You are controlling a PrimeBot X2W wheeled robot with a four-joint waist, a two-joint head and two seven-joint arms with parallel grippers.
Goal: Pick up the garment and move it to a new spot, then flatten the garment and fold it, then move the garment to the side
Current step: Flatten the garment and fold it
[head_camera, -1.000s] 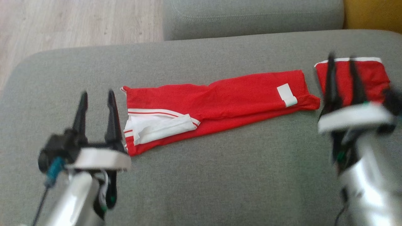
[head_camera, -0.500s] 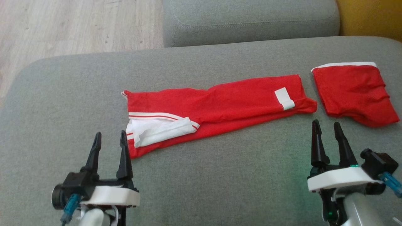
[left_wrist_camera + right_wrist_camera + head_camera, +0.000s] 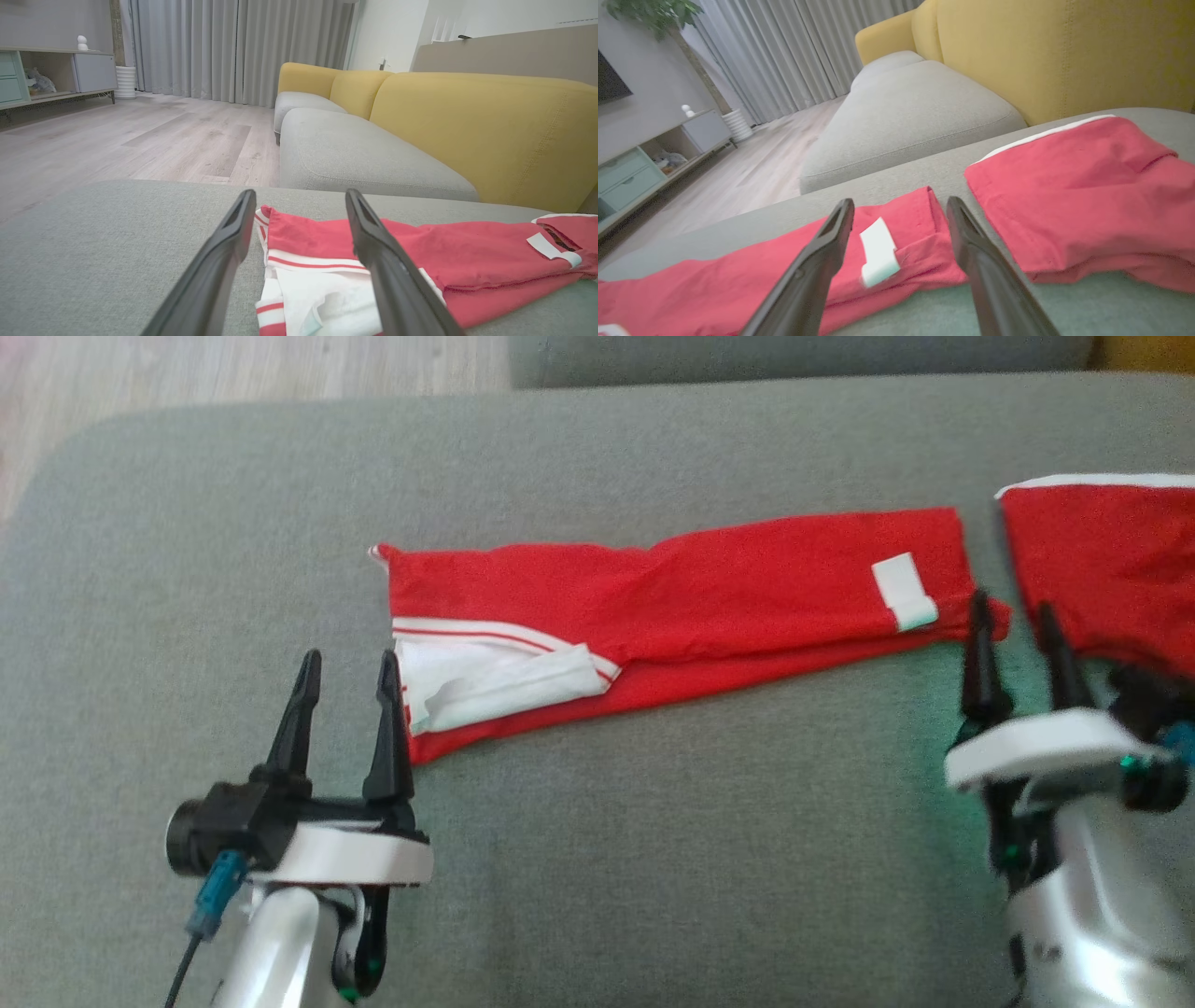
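The left gripper (image 3: 349, 660) stands at the lower left of the head view, released, its two dark fingers apart with nothing between them. Its tips sit at the left end of the garment (image 3: 709, 588), and the finger nearer the frame's centre overlaps the edge of the white striped trim (image 3: 495, 677) there; whether it touches the cloth cannot be told. The right gripper (image 3: 1012, 605) is at the right of the frame, slightly blurred, also released and empty. Its fingertips reach up to the garment's right end, just right of the white label (image 3: 904, 590). In the right wrist view that label end shows between its two fingers. The garment is a long red piece folded into a narrow band, lying flat across the middle of the grey cushion (image 3: 653, 859) and sloping slightly up toward the right. Just beside its right end, with a thin strip of cushion between them, lies a second red piece (image 3: 1102, 560) with a white edge along its top, cut off by the right border. A strip of wooden floor (image 3: 233, 364) shows at the upper left, and in the left wrist view a yellow sofa back (image 3: 467, 126) rises behind the cushions.
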